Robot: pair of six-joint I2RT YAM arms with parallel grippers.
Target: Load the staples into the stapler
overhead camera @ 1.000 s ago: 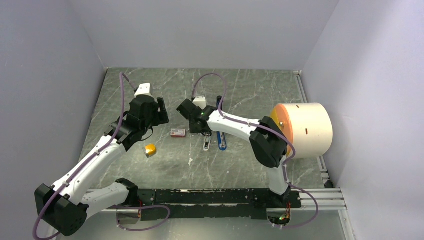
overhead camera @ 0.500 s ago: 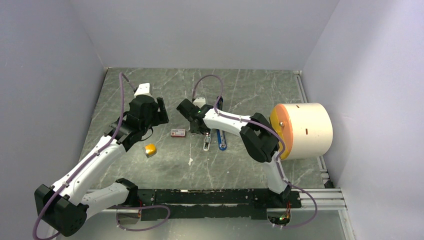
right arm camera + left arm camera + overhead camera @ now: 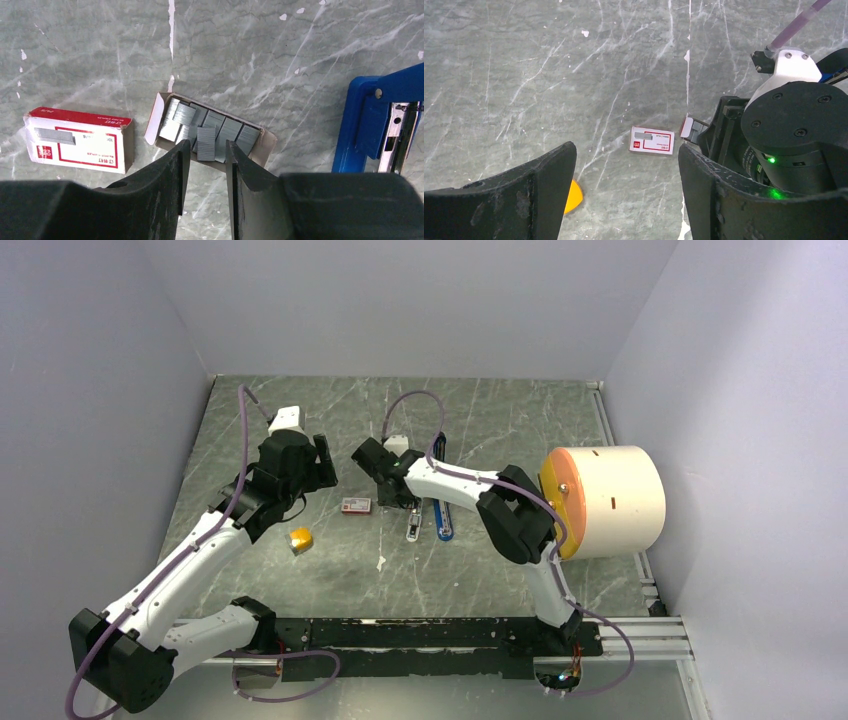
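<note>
the staples (image 3: 210,131) lay in their tray (image 3: 155,117) just right of the red-and-white box (image 3: 80,140), the stapler (image 3: 370,125) farther right. the right gripper (image 3: 207,145) stood slightly parted around one strip, not pinching it; the left gripper (image 3: 626,150) hung near the box, spread wide.

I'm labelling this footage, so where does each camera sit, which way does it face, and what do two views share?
Top external: above and behind, looking down on the table; both arms show.
Left wrist: behind the left gripper, facing down; its wide-open fingers frame the red-and-white box.
Right wrist: behind the right gripper, facing down; its fingers hover over the staples.
Shared: both wrist views show that box.
</note>
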